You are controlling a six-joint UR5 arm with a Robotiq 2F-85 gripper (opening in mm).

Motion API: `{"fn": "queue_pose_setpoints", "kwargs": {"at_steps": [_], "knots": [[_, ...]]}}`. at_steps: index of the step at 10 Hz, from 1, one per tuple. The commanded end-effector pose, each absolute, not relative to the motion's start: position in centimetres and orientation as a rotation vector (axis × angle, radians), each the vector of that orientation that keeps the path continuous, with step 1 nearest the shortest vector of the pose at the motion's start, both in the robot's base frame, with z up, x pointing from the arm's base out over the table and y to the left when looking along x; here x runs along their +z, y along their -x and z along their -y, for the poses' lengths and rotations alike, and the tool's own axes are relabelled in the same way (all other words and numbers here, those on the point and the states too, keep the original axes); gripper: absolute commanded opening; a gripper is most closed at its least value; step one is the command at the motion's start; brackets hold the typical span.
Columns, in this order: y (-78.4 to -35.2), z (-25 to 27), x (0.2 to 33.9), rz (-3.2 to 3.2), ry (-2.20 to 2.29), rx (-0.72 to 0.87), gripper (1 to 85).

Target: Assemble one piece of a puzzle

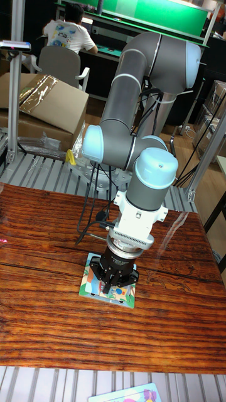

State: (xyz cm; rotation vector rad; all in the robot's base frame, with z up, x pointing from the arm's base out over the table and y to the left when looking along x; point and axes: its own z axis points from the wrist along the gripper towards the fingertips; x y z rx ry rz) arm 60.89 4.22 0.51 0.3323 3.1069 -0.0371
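A small square puzzle board (94, 286) with a colourful picture and a pale border lies on the wooden table (50, 251), near its middle front. My gripper (112, 287) hangs straight down over the board, its black fingers (107, 281) close together and reaching the board's surface. The fingers and gripper body cover most of the board's centre. A puzzle piece between the fingertips is hidden from this angle, so I cannot tell whether one is held.
A second colourful card or puzzle board (129, 394) pokes in at the bottom edge, below the table's front. Black cables (88, 217) hang from the arm behind the gripper. Cardboard boxes (44, 107) and a seated person (66, 34) are at the back left.
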Motion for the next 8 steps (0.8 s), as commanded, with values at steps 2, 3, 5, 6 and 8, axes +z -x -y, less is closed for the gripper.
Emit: {"fn": "queue_pose_setpoints", "kwargs": {"at_steps": [2, 3, 5, 6, 8], "knots": [[-60.91, -4.57, 0.88, -3.105, -0.34, -0.012, 1.3], [-60.92, -4.62, 0.91, -3.106, -0.34, -0.008, 1.3], [-61.1, -4.36, 0.51, -3.102, -0.338, 0.0, 1.3], [-60.97, -4.25, 0.56, -3.106, -0.338, -0.01, 1.3], [-60.57, -4.66, 1.21, -3.116, -0.347, -0.019, 1.3]]}}
